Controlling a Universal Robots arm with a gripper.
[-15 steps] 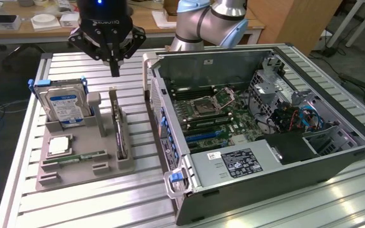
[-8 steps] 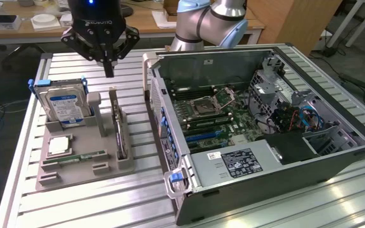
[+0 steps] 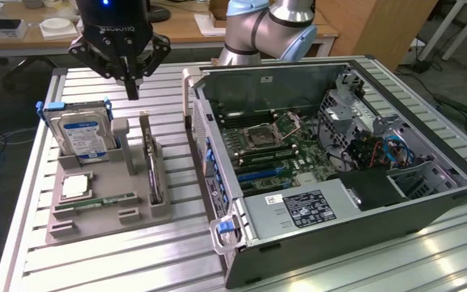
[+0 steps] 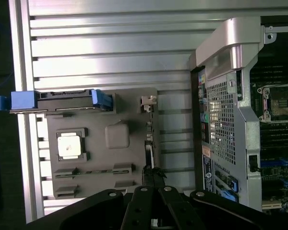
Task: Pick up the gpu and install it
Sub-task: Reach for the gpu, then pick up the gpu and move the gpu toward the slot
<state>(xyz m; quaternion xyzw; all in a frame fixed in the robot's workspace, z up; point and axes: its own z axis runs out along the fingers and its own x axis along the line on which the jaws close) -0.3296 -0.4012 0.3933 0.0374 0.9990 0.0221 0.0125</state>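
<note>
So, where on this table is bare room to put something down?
Bare table slats in front of the grey tray and of the computer case, also behind the tray. Between tray and case it is narrow; the tray is crowded.

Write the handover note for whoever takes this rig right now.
Claw: shut and empty, hanging above the gpu.
The gpu stands on edge in its slot in the grey holder beside the open computer case, untouched.
Done: nothing picked up.
Left: gpu not yet gripped, not yet seated in the case.
</note>
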